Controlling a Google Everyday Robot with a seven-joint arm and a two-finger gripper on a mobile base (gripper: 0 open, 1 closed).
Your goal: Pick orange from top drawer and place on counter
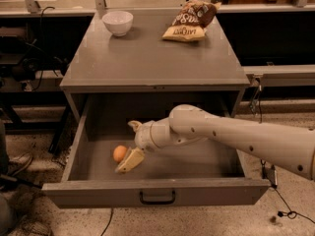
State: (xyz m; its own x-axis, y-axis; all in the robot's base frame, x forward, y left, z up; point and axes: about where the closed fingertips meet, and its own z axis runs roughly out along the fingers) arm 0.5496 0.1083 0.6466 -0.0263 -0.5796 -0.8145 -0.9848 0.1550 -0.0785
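While in drawer (98, 193), gripper (129, 147) beside orange (119, 153)

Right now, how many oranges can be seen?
1. The small round orange fruit lies in the open grey metal top drawer, left part, beside the gripper. Others may hide under the arm.

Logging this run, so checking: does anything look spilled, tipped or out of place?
Nothing stands out. The bowl sits upright and the chip bag lies on the counter; the orange rests in the open top drawer, with the tool right beside it.
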